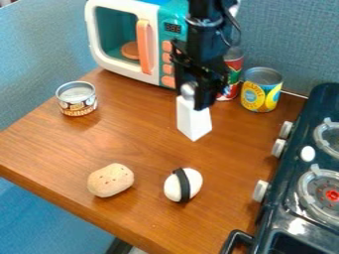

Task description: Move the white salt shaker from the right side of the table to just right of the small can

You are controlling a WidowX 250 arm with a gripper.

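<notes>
Wooden table (126, 134), gripper (191, 95) at white shaker (193, 120), toy microwave (119, 69), cans (261, 93) behind

– Where do we look from?

– We look from above the near side of the bench (99, 139), through a fixed camera, down at a slant towards the blue backdrop (298, 39) behind.

– Do we face it squarely?

– No, we see it askew: its front edge slopes from the left down to the bottom.

– And how near are we?

– Near enough that the stove (283, 171) runs off our right side and the toy microwave (132, 39) meets our top edge.
</notes>
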